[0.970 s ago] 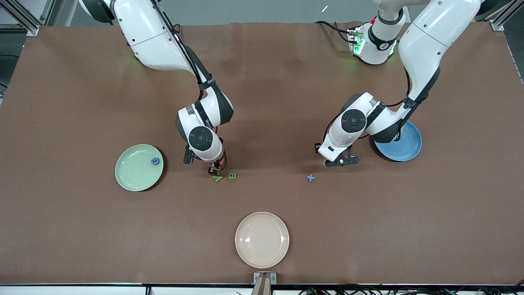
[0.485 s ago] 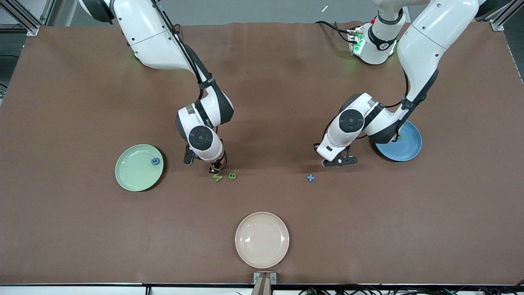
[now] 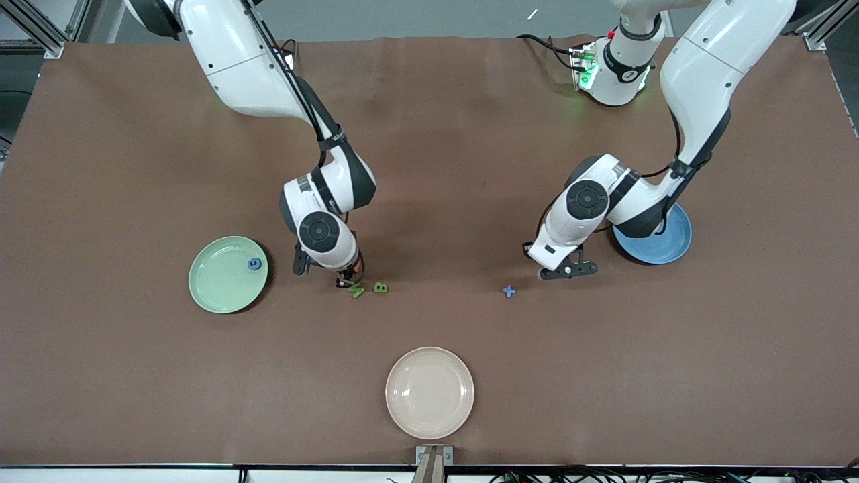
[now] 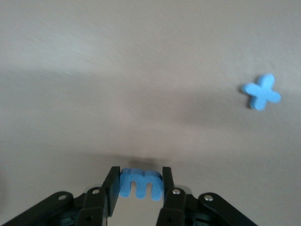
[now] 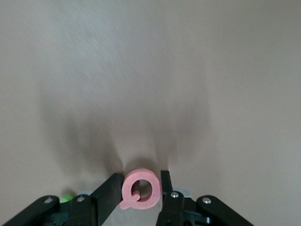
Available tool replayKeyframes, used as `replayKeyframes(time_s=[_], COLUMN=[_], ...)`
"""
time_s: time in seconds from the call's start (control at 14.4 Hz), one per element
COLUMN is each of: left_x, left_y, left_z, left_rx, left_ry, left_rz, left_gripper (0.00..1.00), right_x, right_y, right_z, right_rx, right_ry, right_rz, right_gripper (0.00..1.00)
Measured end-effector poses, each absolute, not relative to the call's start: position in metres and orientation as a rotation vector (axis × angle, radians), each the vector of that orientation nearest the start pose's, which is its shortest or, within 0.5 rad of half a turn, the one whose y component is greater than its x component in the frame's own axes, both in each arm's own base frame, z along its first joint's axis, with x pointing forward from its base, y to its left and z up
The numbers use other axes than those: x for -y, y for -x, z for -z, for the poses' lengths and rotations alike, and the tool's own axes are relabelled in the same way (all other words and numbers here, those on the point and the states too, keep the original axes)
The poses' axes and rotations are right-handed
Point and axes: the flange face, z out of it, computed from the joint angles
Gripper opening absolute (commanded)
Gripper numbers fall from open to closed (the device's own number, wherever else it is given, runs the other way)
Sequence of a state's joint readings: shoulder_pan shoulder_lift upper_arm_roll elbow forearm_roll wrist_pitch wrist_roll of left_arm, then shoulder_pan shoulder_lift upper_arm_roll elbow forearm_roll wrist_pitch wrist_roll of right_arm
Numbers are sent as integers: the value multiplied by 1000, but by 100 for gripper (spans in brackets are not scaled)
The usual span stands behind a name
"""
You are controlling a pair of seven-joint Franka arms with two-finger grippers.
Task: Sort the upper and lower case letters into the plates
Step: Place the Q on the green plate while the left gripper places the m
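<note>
Fingers of both grippers are clenched on letters for sorting: left gripper grasps a blue m beside the blue plate (its likely destination); right gripper grips a pink Q, well apart from that plate.

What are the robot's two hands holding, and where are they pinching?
The left gripper pinches a blue letter m by its two outer sides. The right gripper pinches a pink letter Q by its sides.
</note>
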State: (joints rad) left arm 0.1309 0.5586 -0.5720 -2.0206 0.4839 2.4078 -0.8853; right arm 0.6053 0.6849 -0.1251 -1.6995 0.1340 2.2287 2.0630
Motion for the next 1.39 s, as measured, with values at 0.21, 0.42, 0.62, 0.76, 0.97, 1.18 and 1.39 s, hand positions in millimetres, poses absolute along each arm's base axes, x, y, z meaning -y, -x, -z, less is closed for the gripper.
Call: replayKeyframes(time_s=[0.21,0.42,0.62,0.76,0.97,1.18,1.39], left_x=[213,156,78,30,-16,-40,-52], left_y=[-552,-552,-542,-534,-521,-509,-497], left_z=[-239,-258,-256,-248,-235,-224,-215], left_rx=[205,97,-54,-157,-396,-691,-888], left_ry=[3046,3048,3076,3085,3034,2973,2941], left_rz=[7,-24,-100,-141,-150,-192,-237], left_gripper=[15,15,15,15,16,15,15], right_x=[-266,-204,-140,-103,-54,-23,-19], right_y=[-602,-614,-605,-596,-574,-554,-551], right_z=[-233,-271,-269,-252,-219,-197,-192], right_rx=[-2297,-2166,-2050,-1996,-1900,-1846,-1830], right_ry=[2335,2433,2548,2611,2650,2661,2658], right_rz=[-160,-217,-261,-233,-184,-148,-113], right_gripper=[0,0,0,0,0,0,2])
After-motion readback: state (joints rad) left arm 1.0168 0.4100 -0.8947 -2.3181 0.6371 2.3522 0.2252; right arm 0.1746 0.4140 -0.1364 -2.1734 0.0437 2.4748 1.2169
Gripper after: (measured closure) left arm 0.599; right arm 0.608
